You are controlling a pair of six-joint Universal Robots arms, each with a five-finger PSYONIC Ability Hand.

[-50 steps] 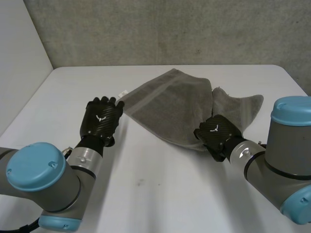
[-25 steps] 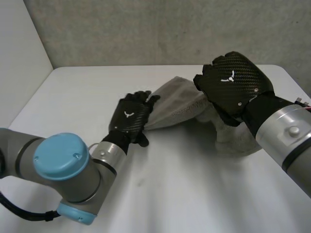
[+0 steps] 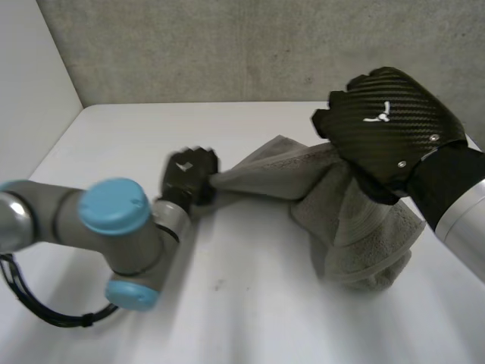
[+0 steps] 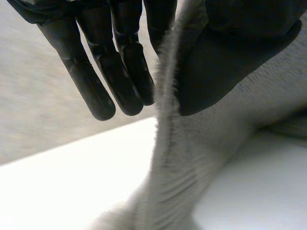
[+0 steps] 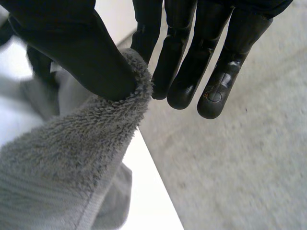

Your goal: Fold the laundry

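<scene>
Our left hand (image 3: 189, 173) pinches one towel (image 3: 356, 227) corner low over the table (image 3: 250, 303). Our right hand (image 3: 386, 133) pinches another corner up high, with the rest sagging in a heap. Both pinches look pretty shallow, so a hard tug could slip a corner free.

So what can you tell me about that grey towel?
The grey towel looks like soft, fluffy terry cloth with a flatter ribbed strip. It is lifted and bunched rather than spread flat. The left robot hand pinches one end between thumb and fingers, and the right robot hand pinches another edge higher up. The cloth stretches between them, and the rest hangs in folds whose bottom rests on the white table.
</scene>
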